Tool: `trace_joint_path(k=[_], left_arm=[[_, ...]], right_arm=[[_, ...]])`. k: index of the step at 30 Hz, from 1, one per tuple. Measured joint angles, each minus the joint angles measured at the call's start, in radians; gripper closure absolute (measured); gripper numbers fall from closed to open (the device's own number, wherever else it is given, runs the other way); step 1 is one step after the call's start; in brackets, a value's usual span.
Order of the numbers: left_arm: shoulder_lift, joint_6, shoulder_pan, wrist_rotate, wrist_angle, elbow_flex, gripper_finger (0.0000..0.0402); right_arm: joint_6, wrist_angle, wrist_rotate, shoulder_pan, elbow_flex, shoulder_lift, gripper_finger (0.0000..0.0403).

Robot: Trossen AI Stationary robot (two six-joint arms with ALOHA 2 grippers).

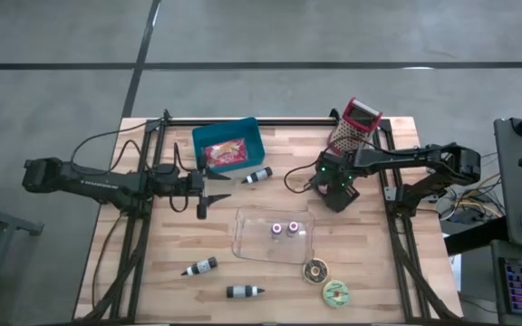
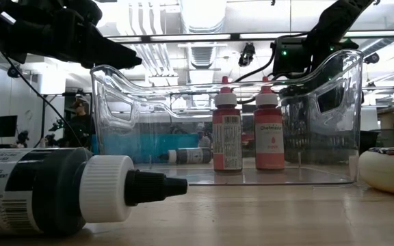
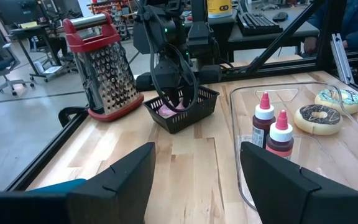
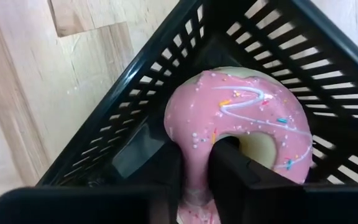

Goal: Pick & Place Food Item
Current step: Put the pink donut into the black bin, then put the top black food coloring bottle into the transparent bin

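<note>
A pink-iced donut (image 4: 253, 118) with sprinkles sits inside a black wire basket (image 4: 135, 93) on the right half of the table, beside the grater. My right gripper (image 4: 196, 163) reaches down into the basket (image 3: 182, 115) and is shut on the donut's ring. From above, the right gripper (image 1: 338, 192) only partly hides basket and donut. My left gripper (image 1: 208, 195) hovers open over the table's left half, near the blue bin, and holds nothing; its fingers (image 3: 129, 177) show wide apart in the left wrist view. My right gripper has the donut's ring (image 4: 194, 146) between its two fingers, one finger (image 4: 232, 162) in the donut's hole and the other outside the ring. The fingers come from above, pointing steeply down. The donut is down inside the basket.
A clear container (image 1: 243, 237) with two red bottles (image 1: 284, 229) stands at mid-table. A red-handled grater (image 1: 353, 127) is at the far right, a blue bin (image 1: 227, 145) at the far left. Black bottles (image 1: 199, 267) and two donuts (image 1: 314, 270) lie toward the near edge.
</note>
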State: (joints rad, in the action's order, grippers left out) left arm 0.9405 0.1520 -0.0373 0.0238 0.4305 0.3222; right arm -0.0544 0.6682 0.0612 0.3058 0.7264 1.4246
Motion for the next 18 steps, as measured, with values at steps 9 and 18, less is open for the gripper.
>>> trace_joint_path(k=[9,18], left_arm=[[0.0,0.0,0.0,0.0,0.0,0.0,0.0163],[0.0,0.0,0.0,0.0,0.0,0.0,0.0163]], right_arm=[[0.01,0.001,-0.01,0.0,0.0,0.0,0.0231],[0.029,0.001,-0.012,0.0,0.0,0.0,0.0162]])
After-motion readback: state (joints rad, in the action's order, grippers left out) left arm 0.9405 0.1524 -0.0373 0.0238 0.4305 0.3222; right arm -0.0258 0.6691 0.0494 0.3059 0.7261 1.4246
